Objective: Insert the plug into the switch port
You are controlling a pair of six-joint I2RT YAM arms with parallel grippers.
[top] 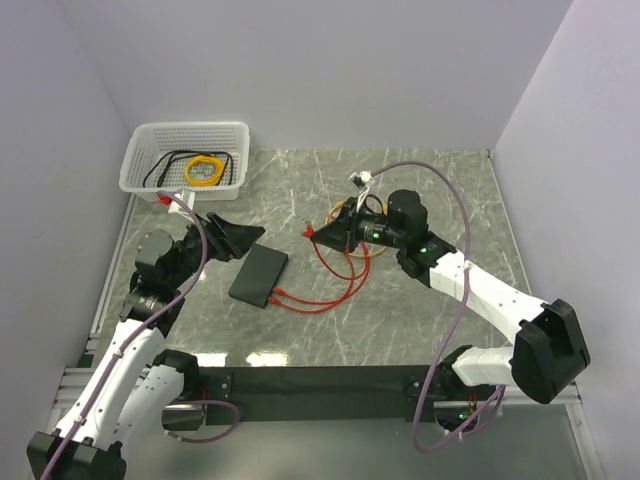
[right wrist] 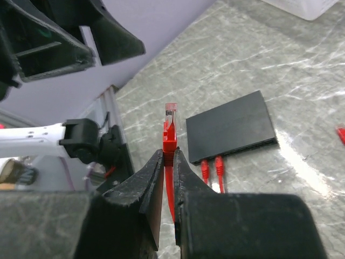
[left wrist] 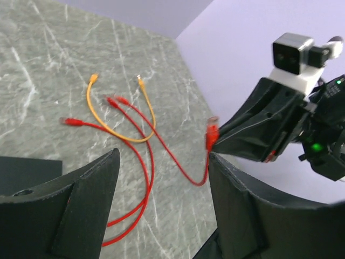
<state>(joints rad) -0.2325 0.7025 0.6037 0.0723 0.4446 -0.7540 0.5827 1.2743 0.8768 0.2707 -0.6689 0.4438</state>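
Pinching the plug aloft, the right gripper faces the left gripper, which is spread.

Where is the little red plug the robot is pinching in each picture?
Top external: the plug is just left of centre, at the tip of the right gripper.
Left wrist: the plug is right of centre, sticking out of that dark gripper.
Right wrist: the plug stands mid-picture, pinched between the fingers.
Shared landmark: the black box, seen in all three.
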